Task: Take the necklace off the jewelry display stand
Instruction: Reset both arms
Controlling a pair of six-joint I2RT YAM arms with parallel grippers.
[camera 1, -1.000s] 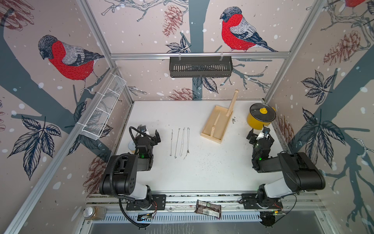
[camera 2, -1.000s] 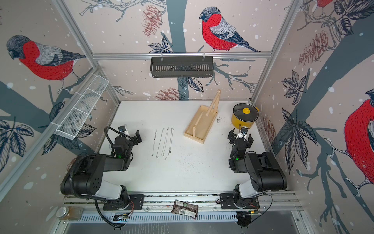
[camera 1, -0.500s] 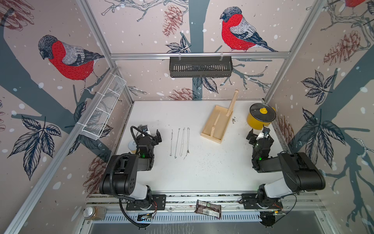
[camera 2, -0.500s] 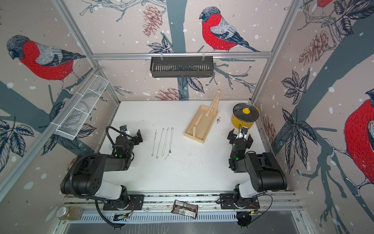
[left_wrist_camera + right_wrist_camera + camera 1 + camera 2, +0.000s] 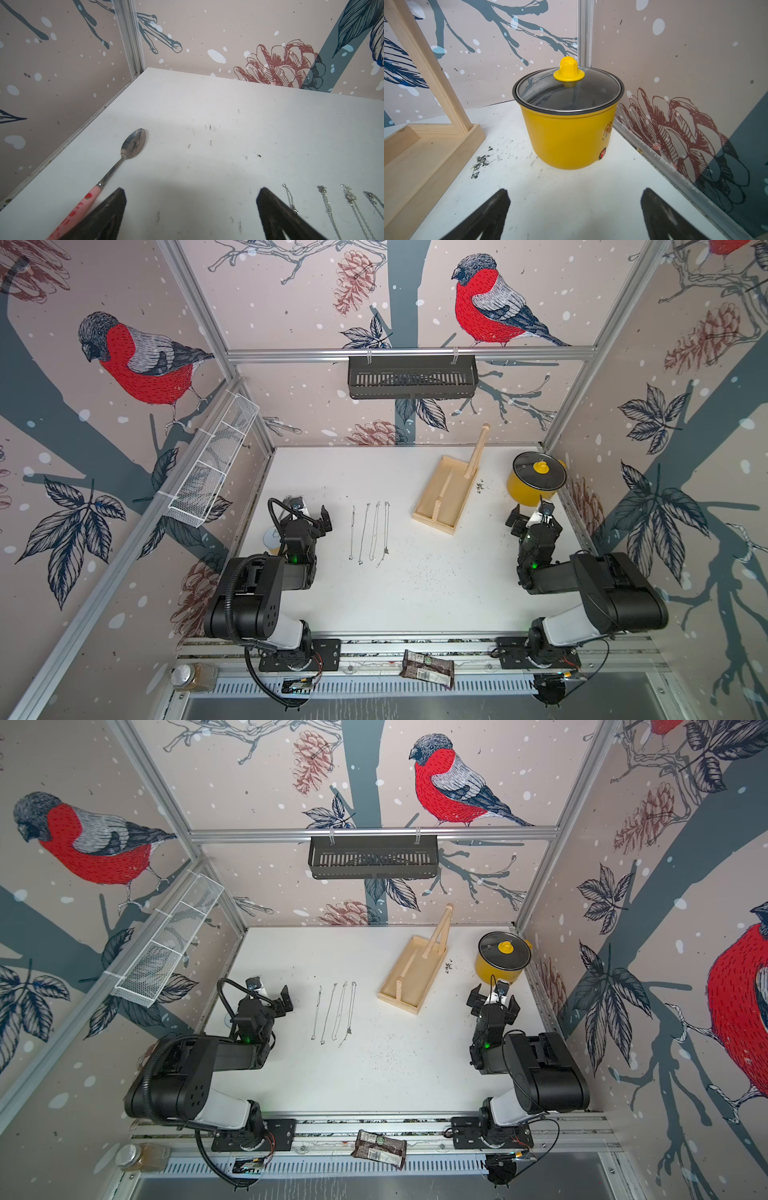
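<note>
- lying flat on the counter (image 5: 415, 597), four necklaces (image 5: 370, 533) sit in a row just beside the left jaws, their long axes running front to back.
- left arm (image 5: 266, 585) is nearer them; the right arm (image 5: 602, 589) is nearer the jewelry display stand (image 5: 455, 489), which stands toward the back beside the yellow pot (image 5: 528, 493).
- no chain shows on its crossbar (image 5: 477, 450), so the task isn't done yet.
- left jaws and right jaws both stand wide apart, empty.
- four necklaces, one stand, one pot, one spoon (image 5: 133, 145).

The spoon's (image 5: 133, 145) pink handle lay partly hidden behind a blurred finger (image 5: 104, 216) of the left claw (image 5: 192, 189), while picture edges cut off the necklaces (image 5: 349, 197) and the wooden stand (image 5: 425, 149).
</note>
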